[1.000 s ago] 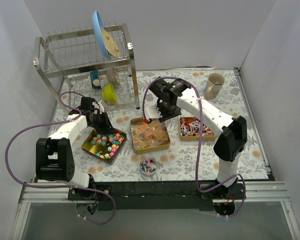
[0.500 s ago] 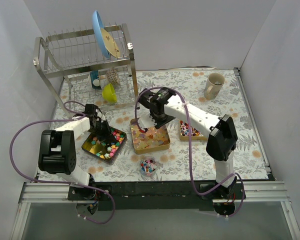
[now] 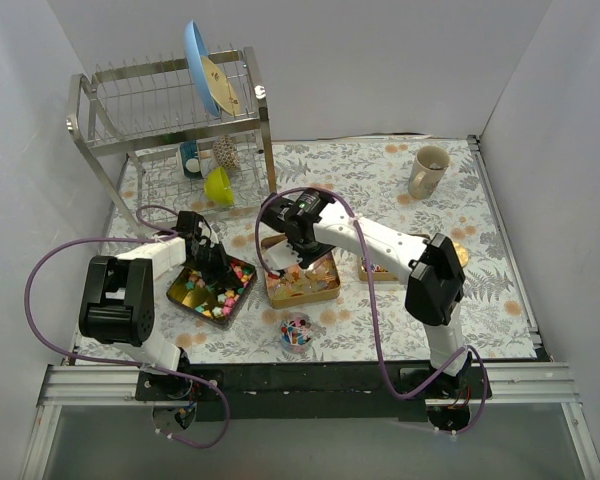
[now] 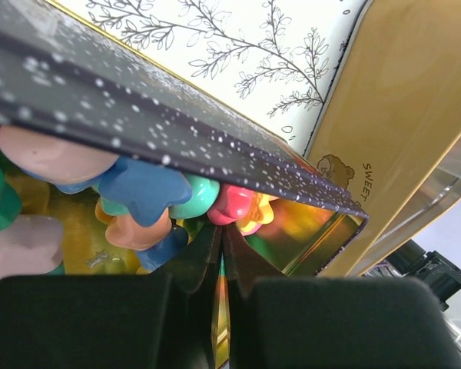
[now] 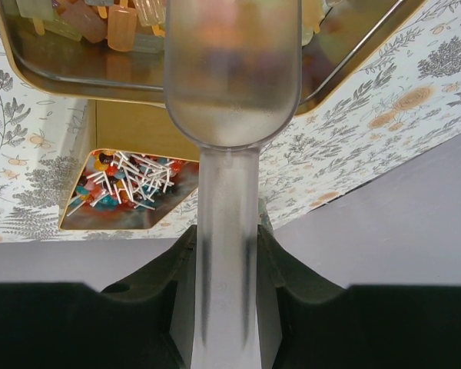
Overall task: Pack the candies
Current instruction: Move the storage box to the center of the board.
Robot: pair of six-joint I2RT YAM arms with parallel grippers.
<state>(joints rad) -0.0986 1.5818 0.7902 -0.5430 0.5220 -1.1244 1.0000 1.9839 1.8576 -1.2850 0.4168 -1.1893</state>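
**Scoop over the orange sweets, pincers down among the stars**

The right tool point(image 5: 229, 250) is clenched on the handle of a clear scoop point(image 5: 232, 69). The scoop's bowl hangs over the middle tin point(image 5: 353, 54) of orange-yellow lolly-shaped pieces point(image 5: 119, 27) (whether anything lies in it the cloudy plastic does not show). The red-white-blue pieces point(image 5: 131, 181) lie in the right tin point(image 5: 131, 131) just beside. The left tool point(image 4: 219, 238) is pinched fully closed, nothing seen between its tips, low in the left tin point(image 3: 185, 292) among the star lumps point(image 4: 138, 188). All three sorts look light, loose and hard. The lolly-shaped ones are likely slippery, so sliding the scoop under the heap should serve better than a pinch. A star lump is best taken across its body, between the points. A small cup point(image 3: 296, 333) on the worktop point(image 3: 380, 180) holds a mixed few.
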